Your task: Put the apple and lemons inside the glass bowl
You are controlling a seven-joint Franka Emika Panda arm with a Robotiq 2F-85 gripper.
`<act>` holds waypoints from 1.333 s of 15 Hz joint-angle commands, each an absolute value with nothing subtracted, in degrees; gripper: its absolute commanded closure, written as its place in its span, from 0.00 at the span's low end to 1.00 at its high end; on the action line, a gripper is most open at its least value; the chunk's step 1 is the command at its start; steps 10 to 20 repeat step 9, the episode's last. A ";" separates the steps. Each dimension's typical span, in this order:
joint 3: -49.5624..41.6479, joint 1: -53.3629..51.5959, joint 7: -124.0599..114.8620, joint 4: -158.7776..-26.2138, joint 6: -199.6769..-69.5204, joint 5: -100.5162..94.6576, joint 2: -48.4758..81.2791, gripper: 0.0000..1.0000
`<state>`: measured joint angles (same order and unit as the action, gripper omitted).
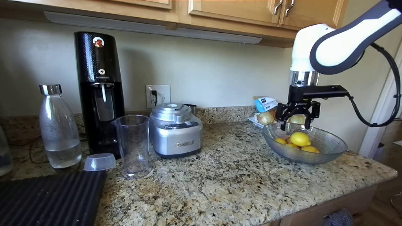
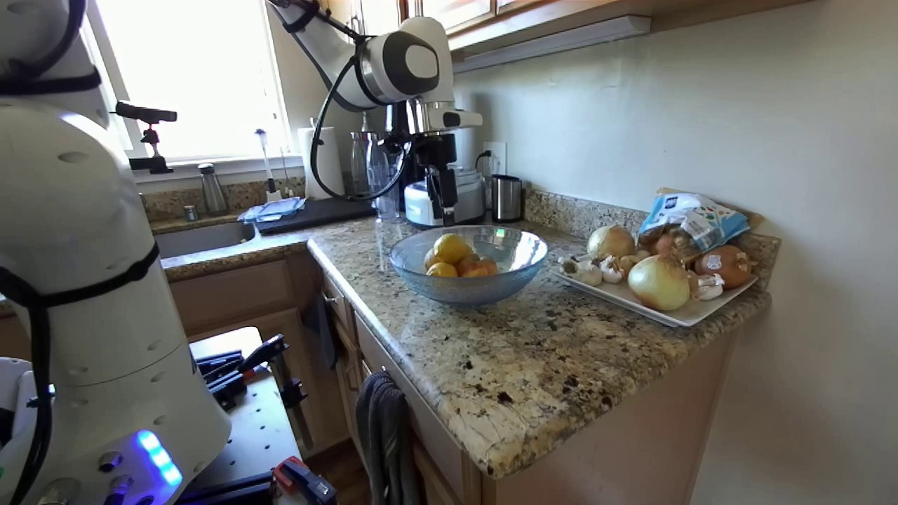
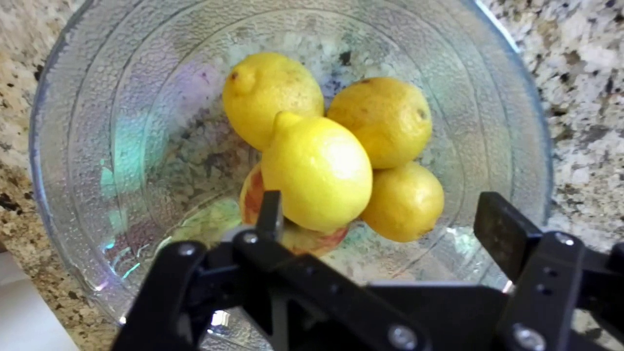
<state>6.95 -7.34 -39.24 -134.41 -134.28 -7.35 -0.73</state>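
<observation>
Glass bowl [image 2: 459,292] holds everything I want: the apple [image 3: 314,242], then three lemons [image 3: 382,122], with the fourth lemon [image 3: 317,173] on top. My fingers [image 3: 503,234] stand wide apart above, gripping nothing; I judge only retreat remains, best done slowly, straight up, so nothing gets nudged.

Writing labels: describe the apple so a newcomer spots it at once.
On the speckled counter stands a wide glass bowl. Inside it, the wrist view shows the apple partly covered by the topmost lemon. Red patches set the apple apart from the yellow lemons.
</observation>
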 commanded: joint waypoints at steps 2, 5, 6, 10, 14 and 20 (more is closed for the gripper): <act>8.27 -8.02 -33.73 -137.21 -133.85 -0.42 -7.06 0.00; 9.14 -7.36 -34.35 -134.54 -134.02 -0.61 -4.44 0.00; 9.32 -7.37 -34.09 -134.50 -134.02 -0.38 -4.78 0.00; 9.26 -7.37 -34.09 -134.28 -134.02 -0.44 -4.13 0.00; 9.26 -7.37 -34.09 -134.28 -134.02 -0.44 -4.13 0.00; 9.26 -7.37 -34.09 -134.28 -134.02 -0.44 -4.13 0.00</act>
